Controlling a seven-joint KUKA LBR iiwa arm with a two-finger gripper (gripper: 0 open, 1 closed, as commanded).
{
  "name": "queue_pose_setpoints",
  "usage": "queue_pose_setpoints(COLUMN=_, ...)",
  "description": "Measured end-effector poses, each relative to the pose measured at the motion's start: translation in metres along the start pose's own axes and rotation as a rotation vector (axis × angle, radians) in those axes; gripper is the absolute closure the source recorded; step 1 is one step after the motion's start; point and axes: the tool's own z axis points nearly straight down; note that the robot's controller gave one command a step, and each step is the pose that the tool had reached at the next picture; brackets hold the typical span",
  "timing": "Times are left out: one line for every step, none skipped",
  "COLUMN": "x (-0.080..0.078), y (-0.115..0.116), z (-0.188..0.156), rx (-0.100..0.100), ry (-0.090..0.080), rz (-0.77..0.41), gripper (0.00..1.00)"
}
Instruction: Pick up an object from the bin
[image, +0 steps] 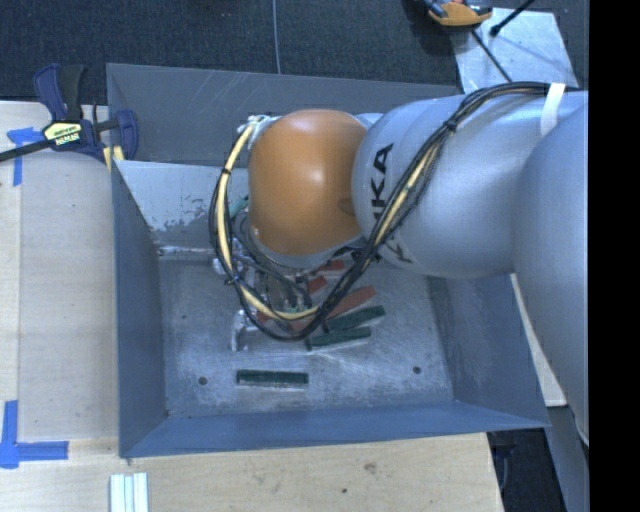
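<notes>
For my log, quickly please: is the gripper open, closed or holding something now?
Gripper: cannot be told. It is low in the bin, above a dark green strip.

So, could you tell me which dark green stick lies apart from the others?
The lone stick near the bin's front wall, by itself on bare floor; the other green sticks overlap in a heap beneath the arm.

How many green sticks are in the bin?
3. One green stick lies alone near the bin's front wall. The other two green sticks lie by reddish pieces, close under the arm. More may hide beneath it.
</notes>
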Motion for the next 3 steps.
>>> queue_pose_setpoints(x=0.013, y=-0.044, z=0.011, rx=0.001, ry=0.001, rz=0.079, gripper=0.0)
queue_pose_setpoints(x=0.007, y=-0.049, z=0.097, rx=0.0, ry=-0.005, rz=-0.061, gripper=1.0)
queue_pose_setpoints(x=0.009, y=-0.05, z=0.099, rx=0.001, ry=0.001, rz=-0.061, gripper=0.0)
